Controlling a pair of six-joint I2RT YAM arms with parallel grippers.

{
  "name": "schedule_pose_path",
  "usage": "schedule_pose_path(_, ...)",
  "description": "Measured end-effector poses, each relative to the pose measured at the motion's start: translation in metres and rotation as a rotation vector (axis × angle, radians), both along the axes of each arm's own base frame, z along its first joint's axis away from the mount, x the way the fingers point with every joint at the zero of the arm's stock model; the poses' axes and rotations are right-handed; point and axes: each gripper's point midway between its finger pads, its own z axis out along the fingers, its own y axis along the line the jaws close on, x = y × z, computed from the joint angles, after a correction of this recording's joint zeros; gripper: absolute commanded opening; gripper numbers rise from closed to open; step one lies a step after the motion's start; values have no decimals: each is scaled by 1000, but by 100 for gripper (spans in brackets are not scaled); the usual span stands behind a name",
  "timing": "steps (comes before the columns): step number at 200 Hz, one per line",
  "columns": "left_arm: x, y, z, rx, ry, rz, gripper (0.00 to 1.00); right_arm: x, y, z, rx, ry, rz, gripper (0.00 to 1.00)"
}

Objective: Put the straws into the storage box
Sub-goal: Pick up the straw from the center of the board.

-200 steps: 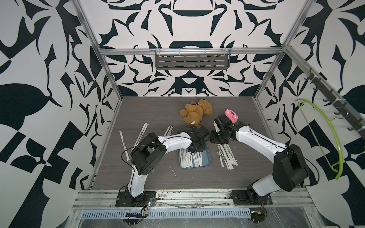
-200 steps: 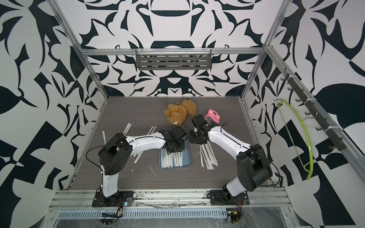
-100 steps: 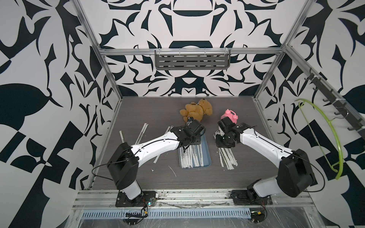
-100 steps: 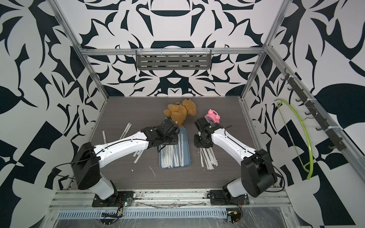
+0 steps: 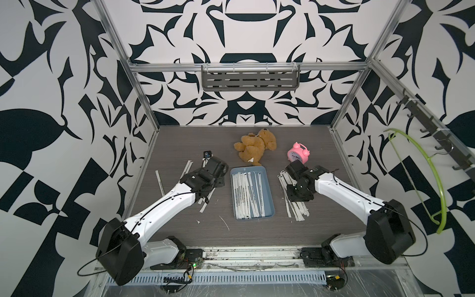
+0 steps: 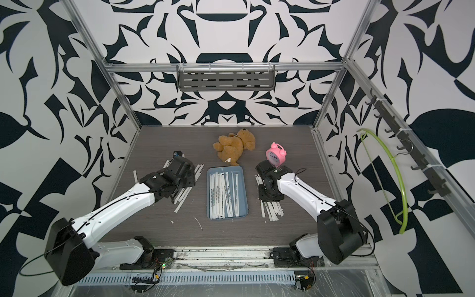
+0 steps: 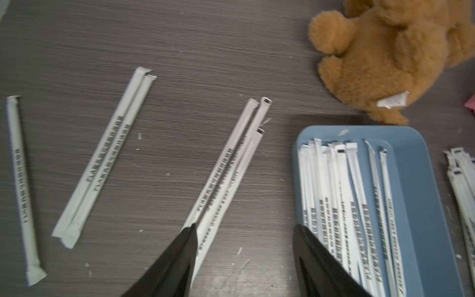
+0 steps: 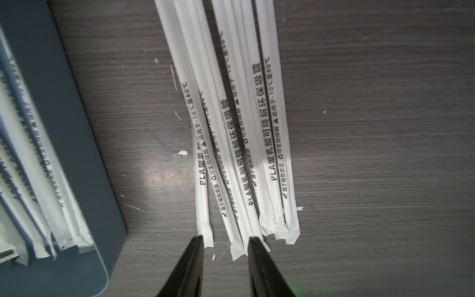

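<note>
The blue-grey storage box [image 5: 268, 203] [image 6: 243, 203] lies mid-table in both top views with several white straws [image 5: 246, 195] in it. More straws lie loose to its left [image 5: 205, 203] [image 7: 226, 167] and in a pile to its right [image 5: 295, 209] [image 8: 270, 144]. My left gripper [image 5: 219, 177] [image 7: 245, 227] hovers over the left straws beside the box, open and empty. Over the right pile my right gripper [image 5: 299, 196] [image 8: 225, 239] is low, its jaws a little apart, with straw ends lying between the tips.
A brown teddy bear [image 5: 255, 146] lies just behind the box and a pink alarm clock [image 5: 298, 153] behind my right gripper. A grey slotted shelf [image 5: 250, 81] hangs on the back wall, a green hanger [image 5: 434, 180] on the right wall. Small white scraps [image 5: 223, 222] lie in front.
My left gripper has left the box, swung left over the loose straws and opened. My right gripper has moved from the box's far right corner to above the right pile.
</note>
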Motion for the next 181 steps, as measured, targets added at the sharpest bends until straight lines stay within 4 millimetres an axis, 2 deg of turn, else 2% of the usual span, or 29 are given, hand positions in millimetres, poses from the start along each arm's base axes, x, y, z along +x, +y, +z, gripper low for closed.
schedule_pose_path(11,0,11,3,-9,-10,26,65,0,-1,-3,-6,9,-1,32)
schedule_pose_path(20,0,13,4,-19,-15,28,65,0,-1,-4,-8,14,-2,32)
schedule_pose_path(36,0,6,4,-50,-12,9,64,0,-2,-7,-11,22,-3,32)
schedule_pose_path(83,4,-19,-15,-133,56,-32,62,-2,3,-21,1,61,-1,33)
schedule_pose_path(129,10,-28,-20,-154,63,-45,62,-1,7,-37,0,104,21,33)
schedule_pose_path(181,11,-32,-32,-139,96,-69,62,4,9,-44,2,91,38,21)
